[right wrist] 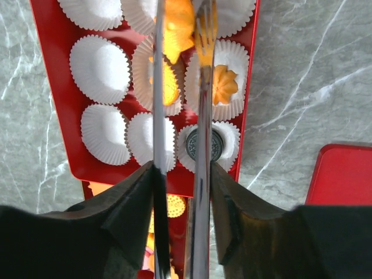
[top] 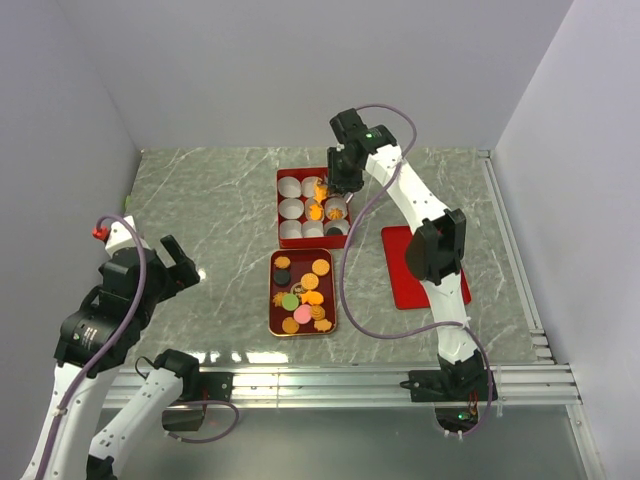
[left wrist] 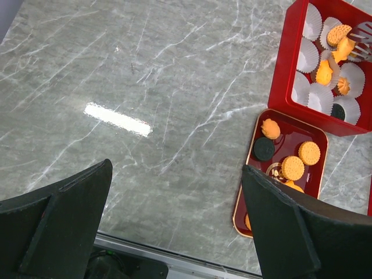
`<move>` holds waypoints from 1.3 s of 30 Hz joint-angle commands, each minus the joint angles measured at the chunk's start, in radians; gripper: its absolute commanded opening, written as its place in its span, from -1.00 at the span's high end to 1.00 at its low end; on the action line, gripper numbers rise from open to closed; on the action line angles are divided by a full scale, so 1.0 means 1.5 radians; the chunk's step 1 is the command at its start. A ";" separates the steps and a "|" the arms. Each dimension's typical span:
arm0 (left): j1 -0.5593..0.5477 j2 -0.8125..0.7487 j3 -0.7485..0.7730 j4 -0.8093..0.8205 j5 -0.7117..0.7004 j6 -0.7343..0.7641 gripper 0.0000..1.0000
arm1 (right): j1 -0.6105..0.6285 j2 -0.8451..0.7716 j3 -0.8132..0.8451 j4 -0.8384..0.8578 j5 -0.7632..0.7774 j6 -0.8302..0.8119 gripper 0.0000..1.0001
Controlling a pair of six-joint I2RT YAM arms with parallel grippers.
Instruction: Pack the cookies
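My right gripper (top: 341,182) (right wrist: 181,174) is shut on a pair of metal tongs (right wrist: 203,116). The tong tips pinch an orange cookie (right wrist: 177,26) above the far middle part of the red box (top: 279,205) of white paper cups. Three cups on the box's right side hold cookies: two orange (right wrist: 224,84) and one dark brown (right wrist: 204,144). The small red tray (top: 272,300) nearer me holds several loose cookies (top: 311,282), orange, green, pink and dark. My left gripper (top: 180,265) (left wrist: 174,215) is open and empty, over bare table left of the tray (left wrist: 251,152).
A flat red lid (top: 400,268) lies on the table right of the tray, under my right arm. The marble table has a raised rail on its right side and a metal rail along the near edge. Grey walls enclose the back and sides.
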 commanded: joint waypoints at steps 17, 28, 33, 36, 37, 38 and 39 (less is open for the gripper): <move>0.000 -0.014 -0.005 0.027 -0.013 0.005 -0.99 | -0.004 -0.042 -0.023 -0.007 0.045 -0.005 0.44; 0.000 -0.014 -0.006 0.029 -0.010 0.007 -0.99 | -0.033 -0.039 -0.006 -0.004 0.055 -0.003 0.45; -0.001 -0.011 -0.007 0.031 -0.009 0.008 -0.99 | -0.044 -0.020 0.023 0.002 0.058 0.000 0.44; -0.001 -0.010 -0.007 0.030 -0.009 0.009 -0.99 | -0.051 -0.014 0.039 0.005 0.058 0.004 0.43; -0.001 -0.008 -0.007 0.030 -0.009 0.009 -0.99 | -0.053 -0.013 0.042 0.006 0.057 0.006 0.43; -0.001 -0.009 -0.007 0.030 -0.009 0.009 -0.99 | -0.055 -0.013 0.042 0.006 0.057 0.007 0.43; -0.001 -0.007 -0.007 0.031 -0.010 0.008 -0.99 | -0.056 -0.014 0.041 0.007 0.056 0.008 0.43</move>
